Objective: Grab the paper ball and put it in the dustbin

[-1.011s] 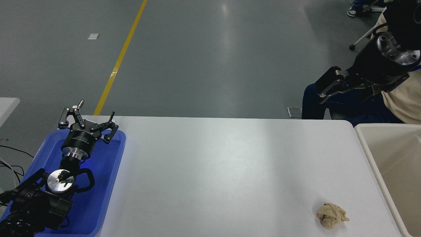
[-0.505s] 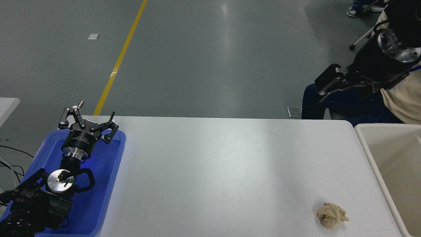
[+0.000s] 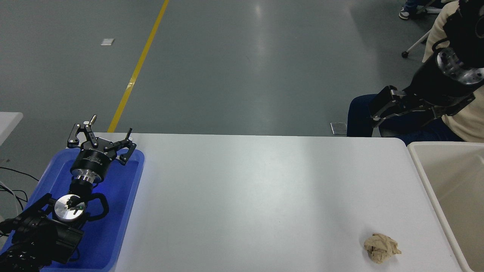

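The paper ball, a wrinkled tan wad, lies on the white table near its front right corner. The dustbin, a cream tub with a thick rim, stands just right of the table, cut off by the picture's edge. My right gripper hangs high in the air beyond the table's far right corner, far above and behind the ball, with its jaws apart and empty. My left gripper is parked open over the blue tray.
A shallow blue tray lies at the table's left end under the left arm. A seated person in a cream top and blue trousers is behind the far right corner, right behind my right gripper.
My right gripper has dropped a little and shifted slightly to the right. The paper ball and the left arm have not moved.
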Robot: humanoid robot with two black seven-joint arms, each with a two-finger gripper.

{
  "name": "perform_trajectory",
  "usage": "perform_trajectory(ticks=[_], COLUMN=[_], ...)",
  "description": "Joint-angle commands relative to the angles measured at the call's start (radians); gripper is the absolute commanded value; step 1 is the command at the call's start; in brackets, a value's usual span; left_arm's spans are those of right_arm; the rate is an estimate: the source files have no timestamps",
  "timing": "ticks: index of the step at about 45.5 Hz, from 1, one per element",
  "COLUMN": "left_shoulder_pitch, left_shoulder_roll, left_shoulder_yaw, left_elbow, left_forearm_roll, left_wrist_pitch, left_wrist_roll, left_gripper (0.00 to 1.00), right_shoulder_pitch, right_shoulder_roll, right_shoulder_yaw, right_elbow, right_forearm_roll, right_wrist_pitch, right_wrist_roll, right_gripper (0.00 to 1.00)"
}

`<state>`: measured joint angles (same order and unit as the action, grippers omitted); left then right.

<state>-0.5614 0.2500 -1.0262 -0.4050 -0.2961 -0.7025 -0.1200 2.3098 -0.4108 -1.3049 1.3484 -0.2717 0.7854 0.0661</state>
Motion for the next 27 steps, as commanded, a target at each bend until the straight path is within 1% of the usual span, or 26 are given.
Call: perform_trajectory(ticks=[1,6,10,12,16,22,27], left_shoulder_pitch=[0.000,0.000,0.000,0.000,0.000,0.000,0.000], left_shoulder_roll=[0.000,0.000,0.000,0.000,0.000,0.000,0.000], left_shoulder_yaw=[0.000,0.000,0.000,0.000,0.000,0.000,0.000], left_elbow=[0.002,0.002,0.002,0.002,0.002,0.002,0.002], left_forearm_roll=[0.000,0.000,0.000,0.000,0.000,0.000,0.000], left_wrist_pitch=[0.000,0.000,0.000,0.000,0.000,0.000,0.000], left_wrist_roll=[-0.001,-0.001,-0.001,-0.001,-0.001,-0.001,-0.001], left_gripper=[1.00,1.00,1.00,1.00,1.00,1.00,1.00], right_shoulder_pitch=[-0.020,-0.055,-0.136,-0.164,-0.217,-0.315,-0.375], right_shoulder_roll=[-0.037,-0.031,-0.023,-0.019,-0.016,-0.020,-0.023], right_shoulder_yaw=[-0.025,-0.010,0.002,0.013,0.033,0.067,0.073], right_elbow=[0.001,0.001,0.000,0.000,0.000,-0.002,-0.002], right_forearm_roll=[0.003,0.008,0.034,0.032,0.008,-0.073,-0.090], right_wrist_pitch=[0.000,0.000,0.000,0.000,0.000,0.000,0.000], right_wrist_roll=[0.000,0.000,0.000,-0.006,-0.009,-0.009,-0.009], right_gripper=[1.00,1.00,1.00,1.00,1.00,0.99,0.99])
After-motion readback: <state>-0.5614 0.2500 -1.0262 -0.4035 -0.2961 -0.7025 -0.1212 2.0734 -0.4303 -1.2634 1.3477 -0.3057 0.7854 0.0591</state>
